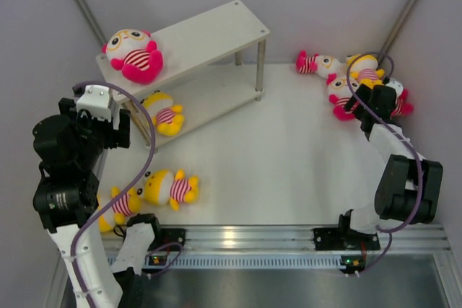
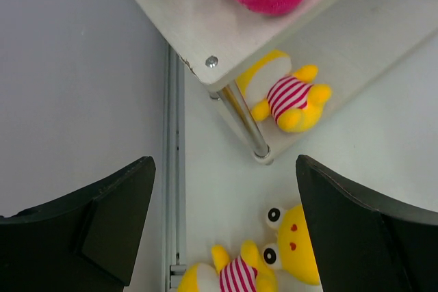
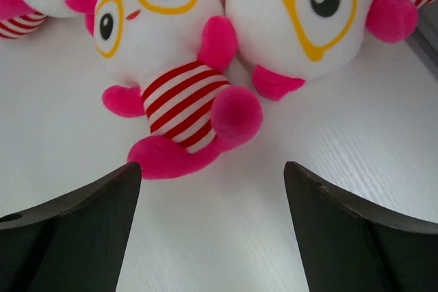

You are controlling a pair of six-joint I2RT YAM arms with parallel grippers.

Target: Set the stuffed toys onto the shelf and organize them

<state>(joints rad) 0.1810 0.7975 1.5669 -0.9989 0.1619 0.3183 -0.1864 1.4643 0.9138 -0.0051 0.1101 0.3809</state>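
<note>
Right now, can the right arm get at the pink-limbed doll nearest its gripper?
Probably yes: the right gripper is open, and only bare table lies between it and the pink-limbed doll.

The white table [image 1: 289, 164] carries the shelf [image 1: 216, 30] at its far-left corner, standing askew to the edges. Near the near-left corner a yellow doll [image 1: 172, 187] lies side by side with a second yellow doll [image 1: 119, 205]. At the far-right corner three pink dolls [image 1: 339, 95] and a third yellow doll [image 1: 364, 70] lie huddled together.
</note>
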